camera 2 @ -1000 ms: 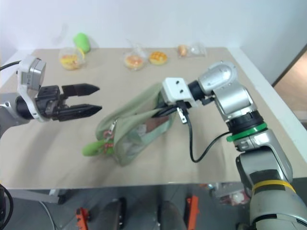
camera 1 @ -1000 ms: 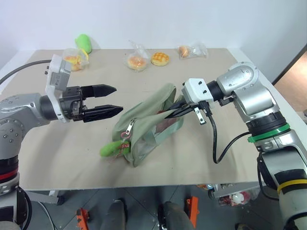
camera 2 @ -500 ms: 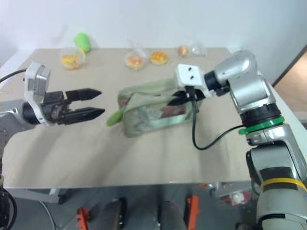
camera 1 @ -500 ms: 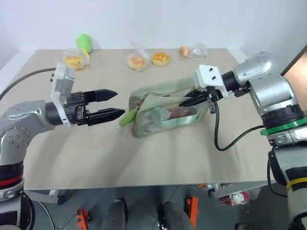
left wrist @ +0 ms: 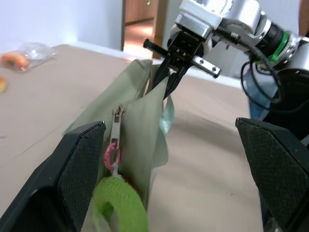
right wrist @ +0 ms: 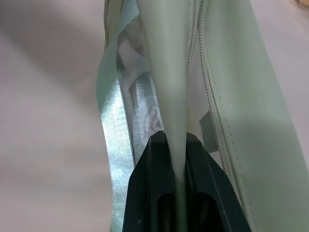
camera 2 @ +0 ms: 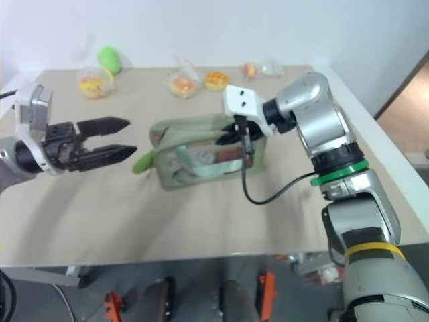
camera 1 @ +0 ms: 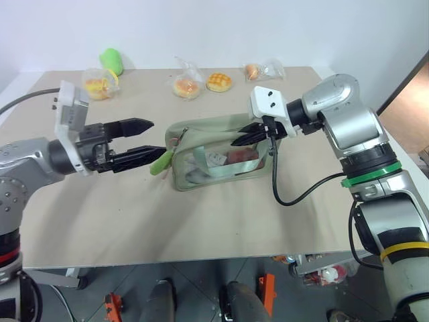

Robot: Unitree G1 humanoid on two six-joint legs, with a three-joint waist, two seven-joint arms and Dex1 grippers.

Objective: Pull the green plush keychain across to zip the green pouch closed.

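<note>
Now pouch (camera 1: 218,151) mid-table, sage-green, clear side window, webbing handle, top gaping. Right gripper (camera 1: 242,137) angled down at pouch's right end, clamped on its fabric edge. Left gripper (camera 1: 149,139) level at pouch's left end, fingers spread wide, holding nothing. Keychain (camera 1: 158,161), bright-green plush, hanging from zipper pull by lower left fingertip.

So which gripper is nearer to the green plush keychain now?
The left gripper: its open fingers flank the green plush keychain at the green pouch's end. The right gripper pinches the pouch's opposite end.
</note>
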